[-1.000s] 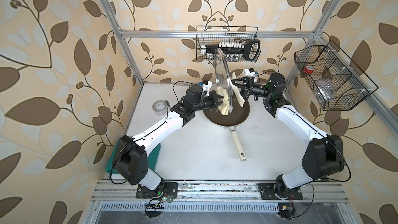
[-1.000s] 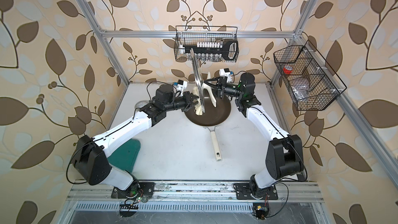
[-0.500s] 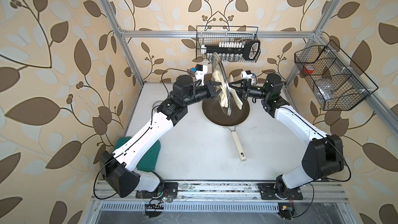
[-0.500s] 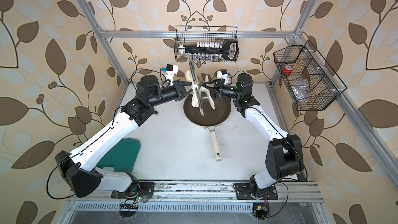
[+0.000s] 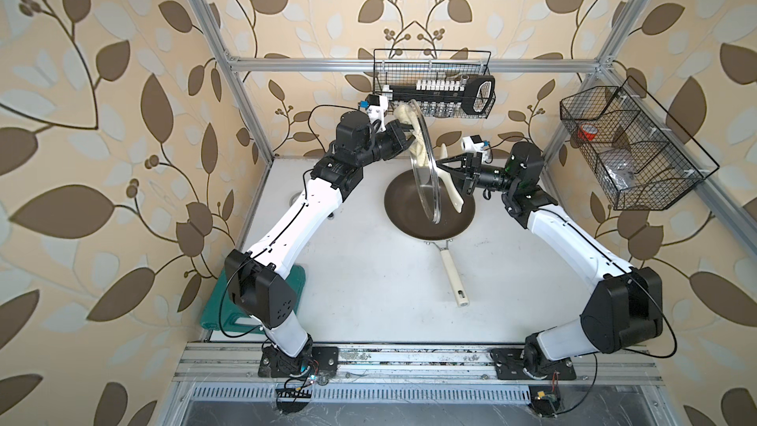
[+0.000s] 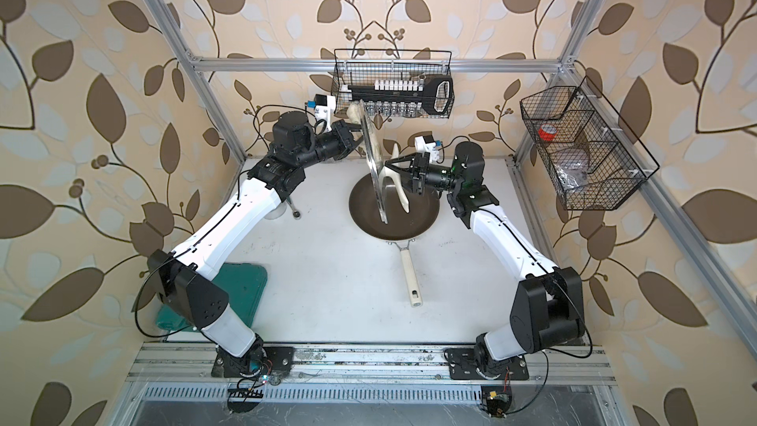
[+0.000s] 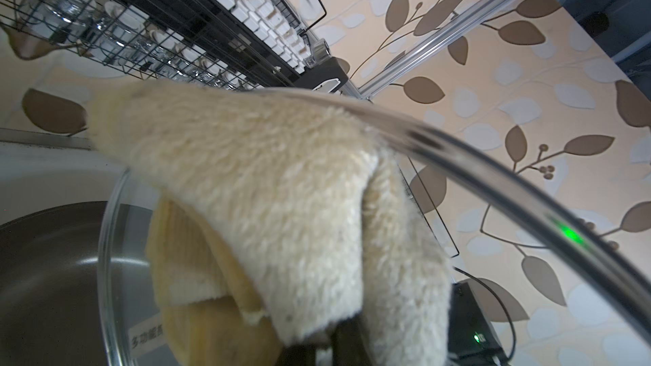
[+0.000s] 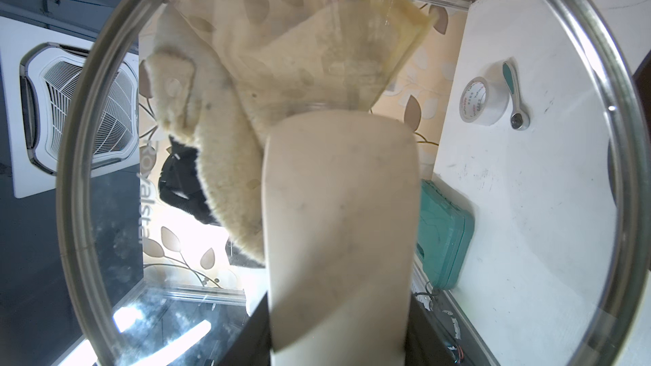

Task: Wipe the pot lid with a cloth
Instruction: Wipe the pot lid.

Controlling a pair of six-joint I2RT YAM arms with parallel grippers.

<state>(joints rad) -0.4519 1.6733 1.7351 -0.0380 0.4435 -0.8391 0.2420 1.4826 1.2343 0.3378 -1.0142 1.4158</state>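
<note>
Leaf-patterned wallpaper on every side, aluminium framing, a white surface (image 5: pixel 368 280) below. Reaching in from the near rail: left arm (image 5: pixel 303 215) and right arm (image 5: pixel 573 239), both white and black. Hung on the frame, a back wire basket (image 5: pixel 434 84) and, to the right, a side wire basket (image 5: pixel 631 145). Toward the back of the surface, a dark frying pan (image 5: pixel 403 209), stick handle pointing to the near edge. Over the pan, held up on edge between the two arms, the pot lid (image 5: pixel 424 157); nearly edge-on in both top views. Gripped by the right jaws at its long cream handle (image 8: pixel 338 223). At the near left corner of the surface, a teal case (image 5: pixel 213 313). Pinched in the closed left jaws, the cloth (image 5: pixel 414 137), pale and fluffy, bunched against the glass face opposite the handle, close to the upper rim. Beside the left arm, a roll of white tape (image 8: pixel 479 100).
</note>
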